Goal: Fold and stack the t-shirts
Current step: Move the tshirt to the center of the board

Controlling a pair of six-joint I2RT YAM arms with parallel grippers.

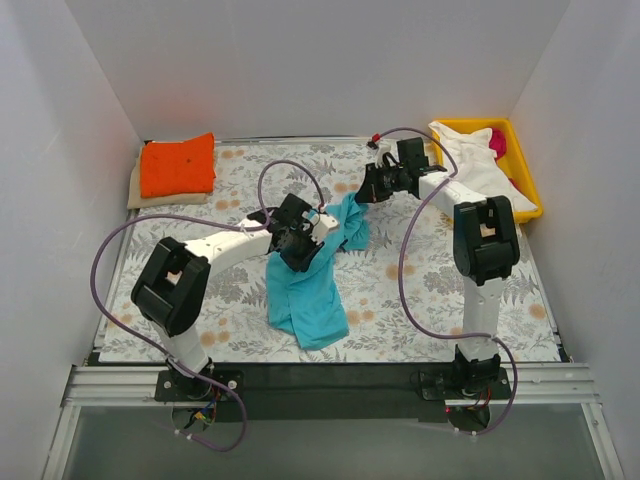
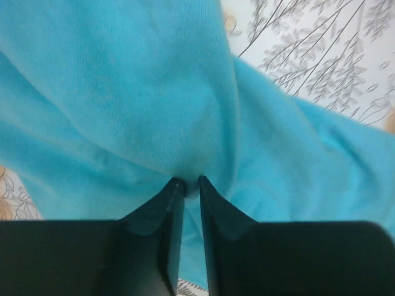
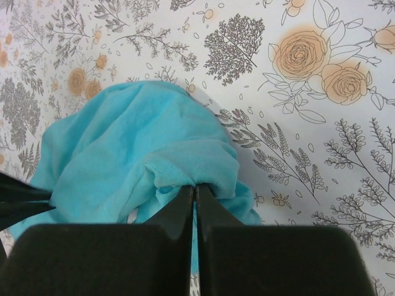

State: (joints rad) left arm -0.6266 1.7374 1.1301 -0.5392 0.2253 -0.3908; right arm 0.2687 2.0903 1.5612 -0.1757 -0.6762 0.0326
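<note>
A teal-blue t-shirt [image 1: 310, 290] lies crumpled in the middle of the floral cloth, one part drawn up toward the back right. My left gripper [image 1: 297, 238] is closing on a fold of the teal-blue t-shirt [image 2: 123, 92] near its middle. My right gripper [image 1: 362, 193] is shut on an edge of the teal-blue t-shirt [image 3: 136, 148] at its far end. A folded orange t-shirt [image 1: 178, 165] lies at the back left. A white t-shirt [image 1: 477, 163] and a magenta one [image 1: 497, 143] lie in the yellow tray [image 1: 524, 170].
The floral table cloth [image 1: 400, 290] covers the table. The orange t-shirt rests on a beige cloth [image 1: 140, 198]. White walls enclose the table on three sides. Purple cables loop over both arms.
</note>
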